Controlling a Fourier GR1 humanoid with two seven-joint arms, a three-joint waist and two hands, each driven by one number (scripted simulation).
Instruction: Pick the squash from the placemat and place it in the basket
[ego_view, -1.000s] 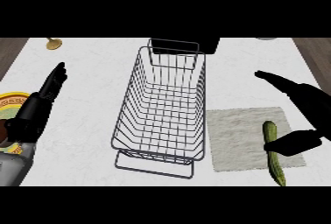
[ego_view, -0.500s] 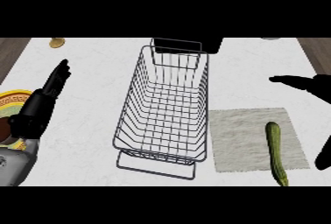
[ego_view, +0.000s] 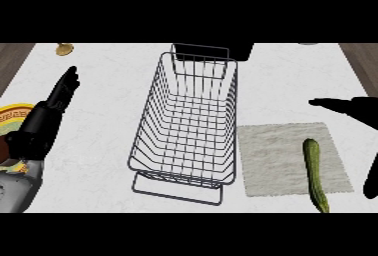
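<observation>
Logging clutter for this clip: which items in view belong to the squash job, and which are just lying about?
Job: squash, placemat, wire basket, right hand.

Lying about: patterned plate at left edge, small gold object top left, resting left hand.

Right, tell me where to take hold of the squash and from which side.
Probably at its middle, coming down from above with the right hand, which is open and nearest. The squash is long and thin, lying flat on the placemat with its near end past the mat's edge. Fingers should close across its narrow width; the sides look free. The basket stands to the left.
</observation>
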